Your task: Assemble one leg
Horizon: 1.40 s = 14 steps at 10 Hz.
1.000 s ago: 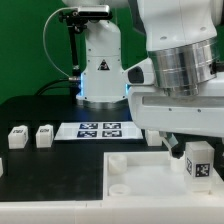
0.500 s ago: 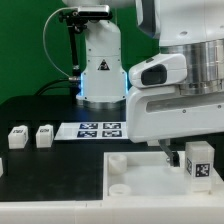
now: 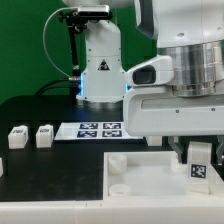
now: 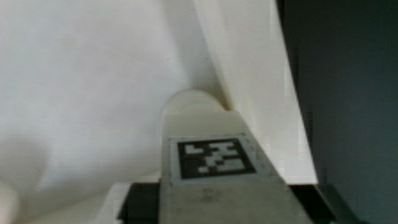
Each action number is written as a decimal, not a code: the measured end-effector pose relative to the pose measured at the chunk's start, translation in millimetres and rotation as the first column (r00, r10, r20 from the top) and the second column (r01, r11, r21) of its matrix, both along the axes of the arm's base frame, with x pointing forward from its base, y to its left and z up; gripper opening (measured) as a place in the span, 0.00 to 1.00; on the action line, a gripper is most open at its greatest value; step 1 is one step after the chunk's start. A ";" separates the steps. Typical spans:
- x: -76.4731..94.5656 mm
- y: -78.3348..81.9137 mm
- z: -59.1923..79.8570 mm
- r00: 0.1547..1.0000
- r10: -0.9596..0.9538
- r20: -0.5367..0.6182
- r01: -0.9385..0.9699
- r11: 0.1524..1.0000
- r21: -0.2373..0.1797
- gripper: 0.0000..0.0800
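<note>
On the exterior view's left, two loose legs (image 3: 17,137) (image 3: 44,134) stand on the black table (image 3: 50,170). Beside them lies the marker board (image 3: 98,129). At right, the gripper (image 3: 196,152) clasps the leg (image 3: 200,161) upright over the white tray (image 3: 140,178).

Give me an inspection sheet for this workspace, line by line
Surface: black table, white square piece at front.
Job's things: leg with marker tag in the gripper, over the square piece; two more legs at the exterior view's left.
Clutter: marker board flat on table.
Grippers: shut on the leg.
Cables: black cable behind.
Surroundings: green backdrop.
</note>
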<state>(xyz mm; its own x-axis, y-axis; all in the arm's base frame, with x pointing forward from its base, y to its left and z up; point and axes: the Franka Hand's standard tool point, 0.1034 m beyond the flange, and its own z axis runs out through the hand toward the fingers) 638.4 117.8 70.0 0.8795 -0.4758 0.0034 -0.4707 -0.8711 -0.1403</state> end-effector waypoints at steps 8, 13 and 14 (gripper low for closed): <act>-3.8 8.0 -1.1 0.562 -0.801 -0.207 0.826 0.557 0.083 0.37; -5.2 3.2 -2.0 0.936 -0.344 -0.080 0.349 0.935 0.059 0.79; -5.2 2.6 -2.6 0.967 -0.249 -0.061 0.252 0.966 0.058 0.81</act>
<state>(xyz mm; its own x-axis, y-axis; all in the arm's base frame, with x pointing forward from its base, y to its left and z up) 633.2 120.4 67.5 0.7302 -0.6788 -0.0776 -0.6811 -0.7142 -0.1615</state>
